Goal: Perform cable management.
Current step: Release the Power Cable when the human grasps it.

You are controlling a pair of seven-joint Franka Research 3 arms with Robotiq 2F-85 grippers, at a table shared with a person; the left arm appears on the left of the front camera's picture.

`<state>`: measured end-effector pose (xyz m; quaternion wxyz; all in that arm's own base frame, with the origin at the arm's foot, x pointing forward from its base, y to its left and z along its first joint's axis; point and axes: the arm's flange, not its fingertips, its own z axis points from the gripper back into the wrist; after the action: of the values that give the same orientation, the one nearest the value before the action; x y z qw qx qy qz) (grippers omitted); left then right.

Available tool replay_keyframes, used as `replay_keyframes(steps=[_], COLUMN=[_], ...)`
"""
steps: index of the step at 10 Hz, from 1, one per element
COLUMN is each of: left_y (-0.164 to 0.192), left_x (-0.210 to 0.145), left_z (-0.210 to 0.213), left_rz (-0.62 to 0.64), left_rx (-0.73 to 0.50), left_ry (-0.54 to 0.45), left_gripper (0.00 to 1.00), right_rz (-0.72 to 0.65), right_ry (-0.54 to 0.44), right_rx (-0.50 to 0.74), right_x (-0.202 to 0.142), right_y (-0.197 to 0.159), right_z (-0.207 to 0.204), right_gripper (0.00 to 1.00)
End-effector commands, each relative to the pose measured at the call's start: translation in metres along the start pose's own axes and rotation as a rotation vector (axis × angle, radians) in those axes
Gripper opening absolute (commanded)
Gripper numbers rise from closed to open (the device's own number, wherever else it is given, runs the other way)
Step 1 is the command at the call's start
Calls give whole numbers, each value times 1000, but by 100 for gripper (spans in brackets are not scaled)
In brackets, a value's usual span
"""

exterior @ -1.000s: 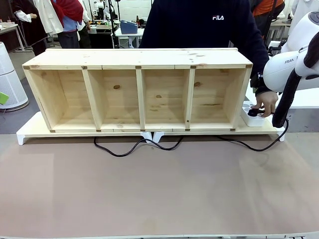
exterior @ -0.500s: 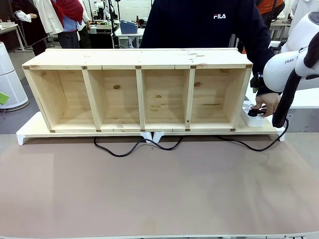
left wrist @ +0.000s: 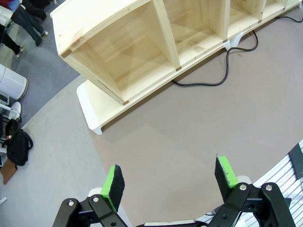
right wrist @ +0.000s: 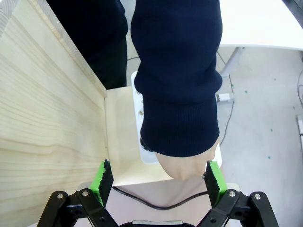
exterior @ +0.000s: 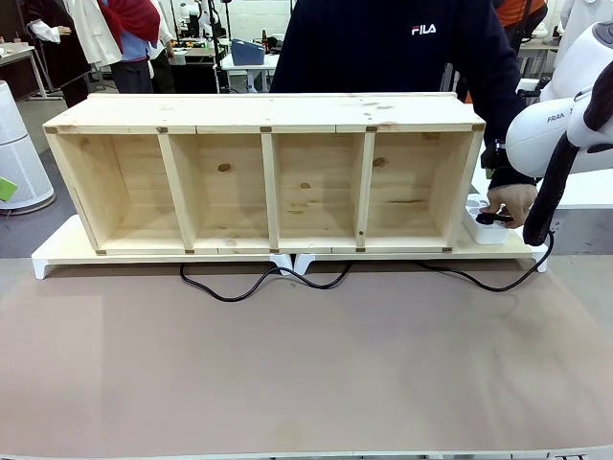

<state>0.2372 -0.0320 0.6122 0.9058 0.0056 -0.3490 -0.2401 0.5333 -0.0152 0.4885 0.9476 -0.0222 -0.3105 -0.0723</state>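
1. A pale wooden shelf unit (exterior: 263, 172) with four open compartments lies on its long side on a low white-footed board (exterior: 57, 254), at the far edge of a brown mat (exterior: 306, 364).
2. The cable (exterior: 259, 281) lies on the mat just in front of the board. It snakes in loose curves from below the second compartment to the middle, then runs right and loops up towards the board's right end.
3. At that right end, beside the shelf unit's end wall, sits a white power strip (exterior: 484, 228). The person's hand (exterior: 508, 203) rests on it with fingers around a small black plug (exterior: 488, 218); whether the plug is fully seated in a socket is hard to tell.
4. In the left wrist view, the left gripper (left wrist: 170, 182) hangs above bare mat with its green pads (left wrist: 113, 182) spread wide and nothing between them. The cable's curves lie well ahead of it, by the board's edge.
5. In the right wrist view, the right gripper (right wrist: 156, 182) is also released, pads wide apart. It hovers just over the person's dark sleeve (right wrist: 177, 80) and hand, with the cable passing on the mat below.
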Motion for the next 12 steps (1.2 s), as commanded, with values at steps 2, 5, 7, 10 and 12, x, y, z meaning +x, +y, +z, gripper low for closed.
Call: replay_keyframes(steps=[2,5,7,10,12], left_y=[1,1,1,1,1], left_x=[0,0,0,0,0], left_z=[0,0,0,0,0], left_rz=[2,2,2,2,2], left_rx=[0,0,0,0,0], left_ry=[-1,-1,-1,-1,-1], left_gripper=[100,100,100,100,100], right_rz=[0,0,0,0,0], right_ry=[5,5,5,5,5], right_rx=[-1,-1,-1,-1,-1], right_x=[0,0,0,0,0], right_y=[0,0,0,0,0], right_z=[-1,-1,-1,-1,-1], right_gripper=[100,100,100,100,100])
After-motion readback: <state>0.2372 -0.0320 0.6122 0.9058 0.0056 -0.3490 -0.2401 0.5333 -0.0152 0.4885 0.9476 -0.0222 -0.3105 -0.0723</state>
